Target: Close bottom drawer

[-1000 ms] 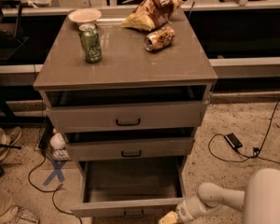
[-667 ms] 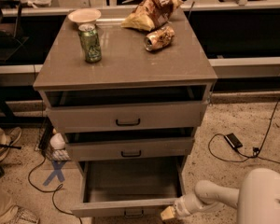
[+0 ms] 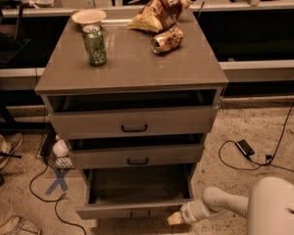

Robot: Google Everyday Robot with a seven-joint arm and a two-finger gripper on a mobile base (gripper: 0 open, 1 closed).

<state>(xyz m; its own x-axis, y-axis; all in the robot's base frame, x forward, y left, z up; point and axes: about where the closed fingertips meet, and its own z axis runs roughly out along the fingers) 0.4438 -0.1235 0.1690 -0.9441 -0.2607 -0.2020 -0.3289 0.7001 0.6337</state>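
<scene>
The bottom drawer (image 3: pixel 137 210) is the lowest of three grey-taupe drawers and stands pulled far out, its plain grey box open to view. Its low front carries a small dark handle (image 3: pixel 138 213). My gripper (image 3: pixel 175 219) is at the end of the white arm coming in from the lower right. It sits low, just right of the handle, at the drawer front's right part. The middle drawer (image 3: pixel 137 155) and the top drawer (image 3: pixel 133 122) stand slightly out.
On the cabinet top (image 3: pixel 132 62) stand a green can (image 3: pixel 95 45), a bowl (image 3: pixel 88 16), a chip bag (image 3: pixel 159 11) and a lying can (image 3: pixel 166 39). Cables and a small black device (image 3: pixel 245 147) lie on the floor right; a blue tape cross (image 3: pixel 59 180) left.
My gripper has moved toward the cabinet. The bottom drawer has moved in a little; the other drawers have not visibly moved.
</scene>
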